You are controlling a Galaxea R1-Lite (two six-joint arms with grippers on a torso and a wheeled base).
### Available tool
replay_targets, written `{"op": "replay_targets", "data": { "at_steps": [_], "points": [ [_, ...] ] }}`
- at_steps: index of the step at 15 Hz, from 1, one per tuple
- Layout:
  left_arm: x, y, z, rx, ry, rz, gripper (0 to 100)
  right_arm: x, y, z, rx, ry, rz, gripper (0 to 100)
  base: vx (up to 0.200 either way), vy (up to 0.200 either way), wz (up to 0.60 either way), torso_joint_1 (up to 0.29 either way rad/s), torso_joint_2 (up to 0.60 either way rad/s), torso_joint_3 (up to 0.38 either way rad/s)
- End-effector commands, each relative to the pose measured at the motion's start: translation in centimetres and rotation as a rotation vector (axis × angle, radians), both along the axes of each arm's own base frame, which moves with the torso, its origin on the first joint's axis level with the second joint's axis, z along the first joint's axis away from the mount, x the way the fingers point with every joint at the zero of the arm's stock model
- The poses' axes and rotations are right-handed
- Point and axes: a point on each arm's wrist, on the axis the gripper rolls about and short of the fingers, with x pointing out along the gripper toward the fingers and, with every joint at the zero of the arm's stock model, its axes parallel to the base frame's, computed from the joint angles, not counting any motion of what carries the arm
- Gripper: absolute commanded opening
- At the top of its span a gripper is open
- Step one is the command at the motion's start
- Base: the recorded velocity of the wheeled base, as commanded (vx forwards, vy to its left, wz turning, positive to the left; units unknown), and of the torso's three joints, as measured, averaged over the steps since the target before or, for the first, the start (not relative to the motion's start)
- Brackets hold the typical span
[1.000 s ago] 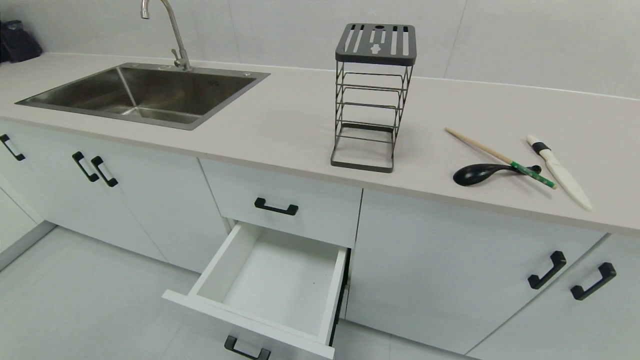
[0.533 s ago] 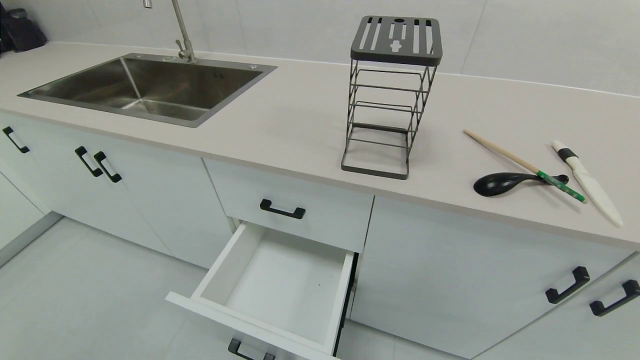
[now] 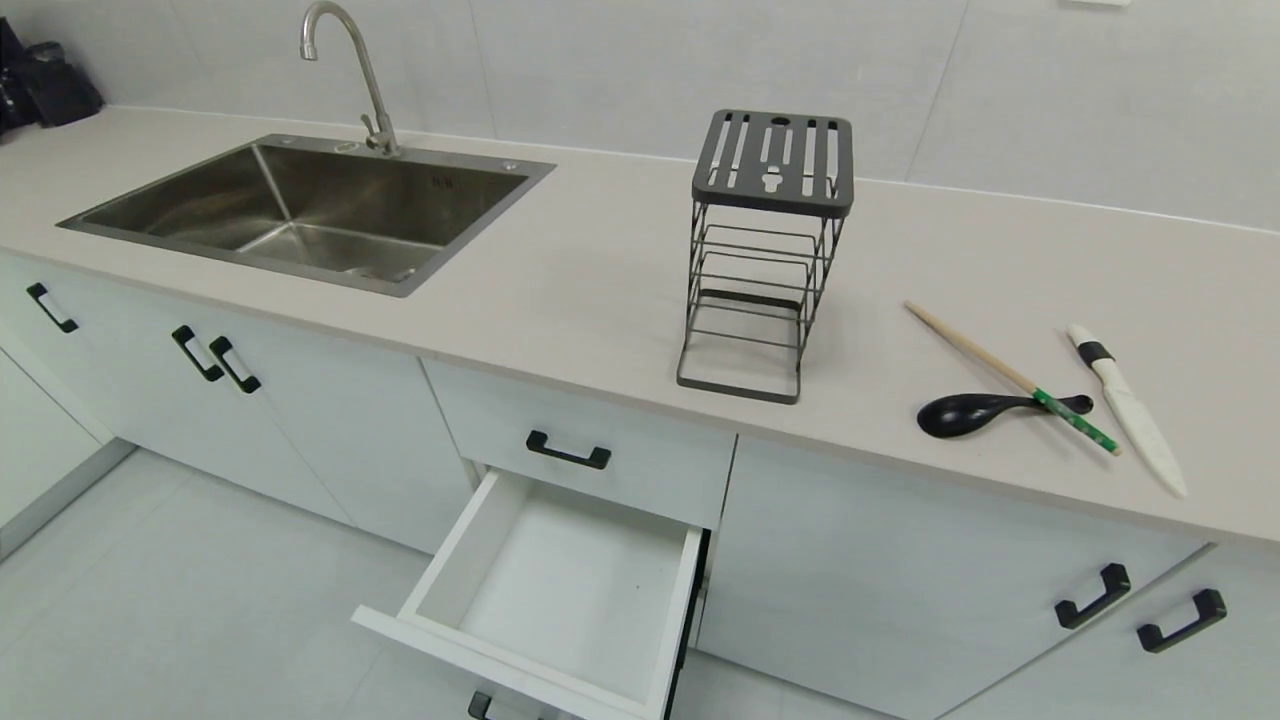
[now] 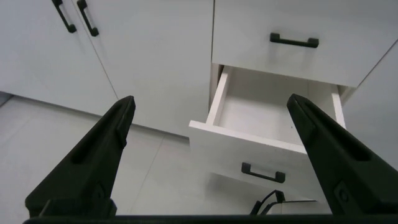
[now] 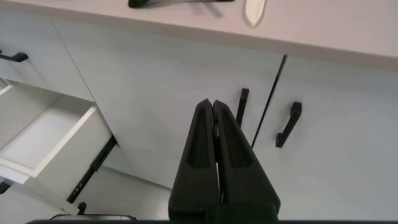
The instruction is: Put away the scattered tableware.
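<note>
On the right of the counter (image 3: 600, 290) lie a wooden chopstick (image 3: 1013, 378) with a green end, a black spoon (image 3: 950, 415) under it, and a white knife (image 3: 1128, 410) with a black band. A dark wire rack (image 3: 772, 165) with a slotted top stands mid-counter. Below it a white drawer (image 3: 570, 590) is pulled out with nothing inside. My left gripper (image 4: 210, 102) is open, high in front of the drawer (image 4: 273, 115). My right gripper (image 5: 212, 102) is shut on nothing, facing the cabinet doors below the knife tip (image 5: 255, 9) and spoon (image 5: 149, 3).
A steel sink (image 3: 310, 205) with a curved faucet (image 3: 365, 75) takes up the counter's left. White cabinet doors with black handles (image 3: 1095, 597) run under the counter. A shut drawer (image 3: 568, 452) sits above the open one. The floor is pale tile.
The whole head view has shifted, so the camera moved. The tableware, rack and open drawer lie where they were.
</note>
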Motion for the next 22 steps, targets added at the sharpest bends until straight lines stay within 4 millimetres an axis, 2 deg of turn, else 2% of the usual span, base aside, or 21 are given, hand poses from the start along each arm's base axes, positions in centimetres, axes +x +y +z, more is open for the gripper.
{"op": "replay_targets", "data": {
  "at_steps": [1, 5, 8, 9, 15, 17, 19, 20, 22],
  "points": [
    [0.0, 0.0, 0.0, 0.0, 0.001, -0.001, 100, 0.0, 0.0, 0.0, -0.001, 0.001, 0.0, 0, 0.0, 0.0, 0.0, 0.271, -0.52, -0.251],
    [0.0, 0.0, 0.0, 0.0, 0.001, 0.001, 100, 0.0, 0.0, 0.0, 0.001, 0.001, 0.0, 0, 0.0, 0.0, 0.0, 0.274, -0.53, -0.246],
    [0.0, 0.0, 0.0, 0.0, 0.001, -0.001, 100, 0.0, 0.0, 0.0, 0.004, 0.001, -0.003, 0, 0.0, 0.0, 0.0, 0.102, -0.19, -0.09],
    [0.0, 0.0, 0.0, 0.0, 0.001, 0.001, 100, 0.0, 0.0, 0.0, 0.012, 0.0, -0.001, 100, 0.0, 0.0, 0.0, 0.032, -0.05, -0.027],
    [0.0, 0.0, 0.0, 0.0, 0.003, -0.001, 100, 0.0, 0.0, 0.0, 0.012, 0.001, 0.003, 100, 0.0, 0.0, 0.0, 0.0, 0.0, 0.0],
    [0.0, 0.0, 0.0, 0.0, 0.001, -0.001, 100, -0.4, 0.1, 2.9, -0.052, -0.283, 0.019, 100, 0.0, 0.0, 0.0, 0.0, 0.0, 0.0],
    [0.0, 0.0, 0.0, 0.0, 0.001, -0.001, 100, -0.8, 0.2, 4.3, -0.071, -0.38, 0.044, 100, 0.0, 0.0, 0.0, 0.0, 0.0, 0.0],
    [0.0, 0.0, 0.0, 0.0, 0.001, -0.001, 100, 0.0, 0.4, 8.1, -0.089, -0.341, 0.136, 100, 0.0, 0.0, 0.0, 0.0, 0.0, 0.0],
    [0.0, 0.0, 0.0, 0.0, 0.001, -0.001, 100, 3.2, 0.5, 12.8, -0.087, -0.249, 0.217, 100, 0.0, 0.0, 0.0, 0.0, 0.0, 0.0]
  ]
}}
